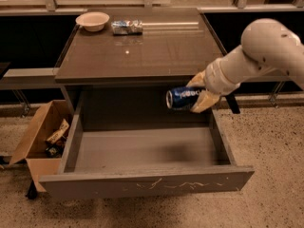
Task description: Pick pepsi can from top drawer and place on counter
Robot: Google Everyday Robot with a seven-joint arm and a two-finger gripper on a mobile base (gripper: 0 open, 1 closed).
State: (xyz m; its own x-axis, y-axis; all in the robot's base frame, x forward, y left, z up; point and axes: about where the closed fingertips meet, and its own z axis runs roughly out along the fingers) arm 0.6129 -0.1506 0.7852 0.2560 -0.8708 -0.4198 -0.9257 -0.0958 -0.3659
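Note:
The pepsi can (183,98) is dark blue with white lettering and lies on its side in my gripper (198,92), which is shut on it. The can hangs in the air above the right rear part of the open top drawer (147,180), just below the front edge of the counter (142,51). The drawer is pulled out, with a scratched front panel, and nothing shows inside it. My white arm (256,51) reaches in from the right.
A cream bowl (92,21) and a silvery wrinkled packet (127,27) sit at the counter's back left. A brown cardboard box (40,137) with litter stands on the floor left of the drawer. Railing and dark panels run behind the cabinet.

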